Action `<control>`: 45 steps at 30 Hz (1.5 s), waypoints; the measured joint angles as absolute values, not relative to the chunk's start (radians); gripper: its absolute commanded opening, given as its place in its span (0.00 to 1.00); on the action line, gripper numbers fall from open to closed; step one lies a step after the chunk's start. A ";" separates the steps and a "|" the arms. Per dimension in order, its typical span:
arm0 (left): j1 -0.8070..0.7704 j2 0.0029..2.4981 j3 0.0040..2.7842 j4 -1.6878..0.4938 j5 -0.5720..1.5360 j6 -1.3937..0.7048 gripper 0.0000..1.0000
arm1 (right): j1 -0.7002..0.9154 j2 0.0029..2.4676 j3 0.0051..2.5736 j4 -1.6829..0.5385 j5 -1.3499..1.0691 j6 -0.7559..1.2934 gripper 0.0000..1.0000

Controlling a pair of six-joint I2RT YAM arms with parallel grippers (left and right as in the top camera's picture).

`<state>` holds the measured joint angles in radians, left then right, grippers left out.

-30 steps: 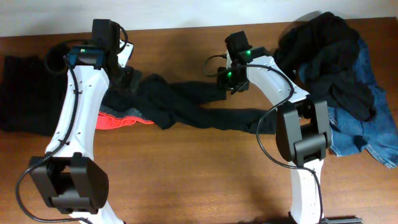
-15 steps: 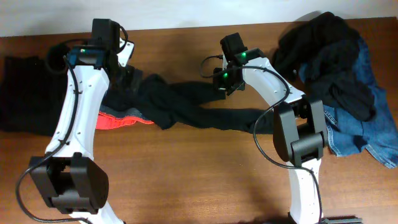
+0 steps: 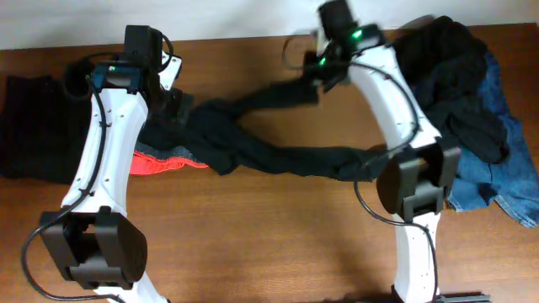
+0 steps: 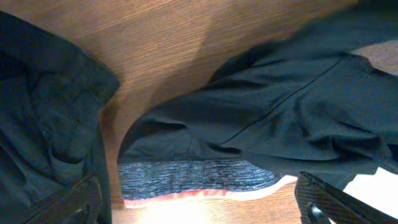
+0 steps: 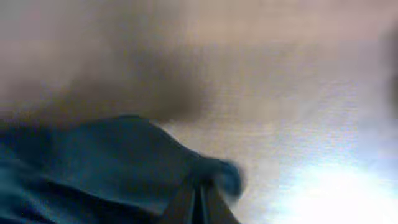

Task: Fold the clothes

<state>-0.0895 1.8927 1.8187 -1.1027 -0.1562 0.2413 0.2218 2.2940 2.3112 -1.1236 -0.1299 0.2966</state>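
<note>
You have black trousers (image 3: 286, 157) mid-frame with a red-and-grey waistband at left, blue denim jeans (image 3: 505, 181) at right, and a brown wood-grain desk (image 3: 253, 244).

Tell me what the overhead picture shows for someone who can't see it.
Over a brown table, the right end effector pinches one leg of long black trousers near the far edge, while the left end effector hangs open above their other end. Dark clothes and blue jeans lie piled at the right.

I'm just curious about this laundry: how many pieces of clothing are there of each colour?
Black: 3 (left piece, trousers, right heap, maybe several)
Blue jeans: 1
Total: at least 4
</note>
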 measured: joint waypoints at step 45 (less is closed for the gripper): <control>-0.089 1.893 1.819 -1.102 -0.156 0.241 0.99 | -0.093 2.294 2.471 -1.243 0.020 0.185 0.99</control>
